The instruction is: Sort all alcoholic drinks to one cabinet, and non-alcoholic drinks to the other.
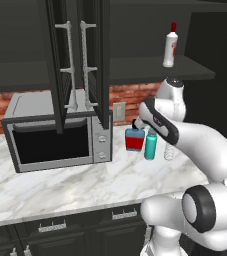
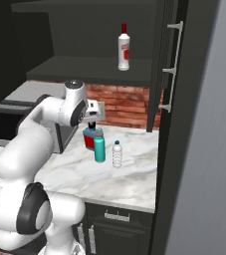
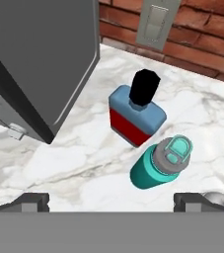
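A squat blue bottle with a red label and black cap [image 1: 134, 141] [image 2: 88, 139] [image 3: 135, 116] stands on the marble counter. A teal bottle with a grey cap [image 1: 150, 145] [image 2: 99, 147] [image 3: 159, 167] is right beside it, then a small clear ribbed bottle [image 1: 169, 150] [image 2: 117, 154]. My gripper [image 1: 137, 127] [image 2: 91, 124] [image 3: 111, 202] hovers just above the blue bottle, open, nothing between its fingers. A slim white bottle with a red cap [image 1: 169, 47] [image 2: 124, 47] stands on the shelf of the right black cabinet [image 1: 195, 70] [image 2: 74, 69]. The left cabinet [image 1: 15, 70] is open too.
A microwave [image 1: 55, 135] [image 3: 34, 59] sits on the counter close to the left of the bottles. Open cabinet doors [image 1: 97, 60] [image 2: 167, 64] with silver handles hang above it and to the right. A wall outlet [image 1: 119, 111] [image 3: 153, 24] is on the brick wall behind.
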Controlling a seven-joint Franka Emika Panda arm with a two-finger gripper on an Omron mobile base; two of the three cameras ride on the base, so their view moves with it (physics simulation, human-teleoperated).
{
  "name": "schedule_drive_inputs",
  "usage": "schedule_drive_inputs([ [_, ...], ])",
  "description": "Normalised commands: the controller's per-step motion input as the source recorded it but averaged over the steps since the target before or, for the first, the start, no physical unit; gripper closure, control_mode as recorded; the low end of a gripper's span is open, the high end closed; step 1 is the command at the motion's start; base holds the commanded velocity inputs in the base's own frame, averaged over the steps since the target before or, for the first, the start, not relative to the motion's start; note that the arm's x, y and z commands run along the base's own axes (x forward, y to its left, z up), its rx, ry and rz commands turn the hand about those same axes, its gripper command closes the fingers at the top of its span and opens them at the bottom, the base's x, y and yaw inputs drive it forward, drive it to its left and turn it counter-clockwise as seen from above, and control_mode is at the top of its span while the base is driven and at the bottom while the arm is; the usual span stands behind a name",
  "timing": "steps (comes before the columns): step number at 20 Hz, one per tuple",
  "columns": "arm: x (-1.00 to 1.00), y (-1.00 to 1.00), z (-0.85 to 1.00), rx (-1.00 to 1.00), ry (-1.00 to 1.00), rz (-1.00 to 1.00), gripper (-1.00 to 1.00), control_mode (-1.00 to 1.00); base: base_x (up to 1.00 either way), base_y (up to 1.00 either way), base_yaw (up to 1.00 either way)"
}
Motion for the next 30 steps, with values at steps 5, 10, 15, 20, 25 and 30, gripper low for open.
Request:
schedule_drive_inputs([
  [5,0.16,0.0,-0.2,0.0,-0.02,0.01,-1.0,-1.0,0.0,0.0,0.0],
  [10,0.13,0.0,-0.23,0.0,-0.04,0.01,-1.0,-1.0,0.0,0.0,0.0],
  [15,0.12,0.0,-0.22,0.0,-0.06,0.01,-1.0,-1.0,0.0,0.0,0.0],
  [20,0.22,0.04,-0.13,0.0,-0.01,0.01,-1.0,-1.0,0.0,0.0,0.0],
  [25,0.28,0.04,-0.08,0.0,0.0,0.01,-1.0,-1.0,0.0,0.0,0.0],
  [30,0.29,0.01,-0.08,0.0,0.0,0.01,-1.0,-1.0,0.0,0.0,0.0],
])
